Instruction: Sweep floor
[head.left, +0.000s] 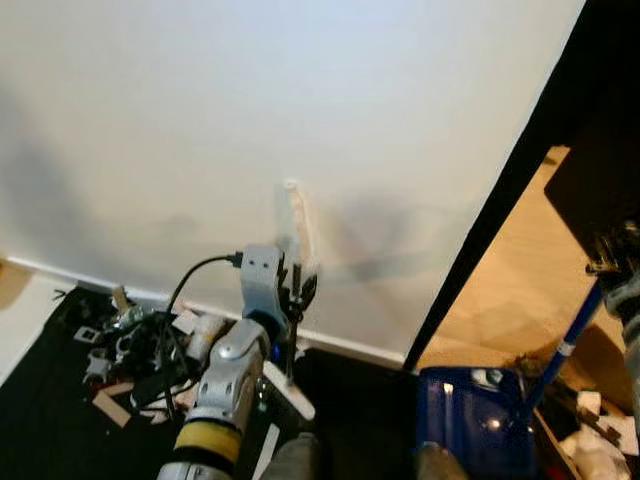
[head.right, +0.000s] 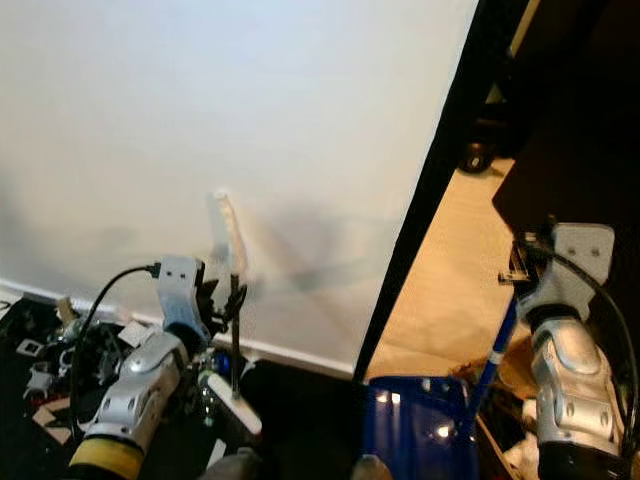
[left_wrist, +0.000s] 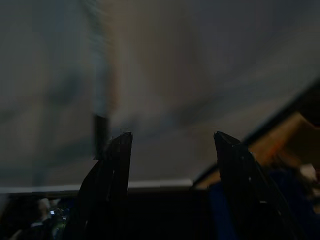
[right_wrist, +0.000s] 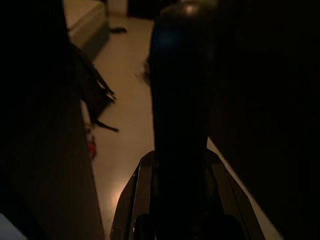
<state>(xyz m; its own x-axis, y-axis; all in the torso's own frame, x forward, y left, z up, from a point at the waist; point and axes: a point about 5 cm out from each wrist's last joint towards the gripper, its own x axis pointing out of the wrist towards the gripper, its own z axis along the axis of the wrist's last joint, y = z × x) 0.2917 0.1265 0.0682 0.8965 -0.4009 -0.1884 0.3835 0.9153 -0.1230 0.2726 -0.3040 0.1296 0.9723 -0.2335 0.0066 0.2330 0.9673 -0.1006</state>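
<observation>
On the left, the left arm reaches up toward the white wall, and the left gripper (head.left: 298, 285) is open beside a thin dark rod topped by a white broom handle (head.left: 300, 215). Scattered debris (head.left: 120, 345) lies on the dark floor to its left. On the right, the right gripper (head.right: 525, 268) is clamped on the blue dustpan handle (head.right: 495, 360), with the blue dustpan (head.right: 415, 420) low beside it.
</observation>
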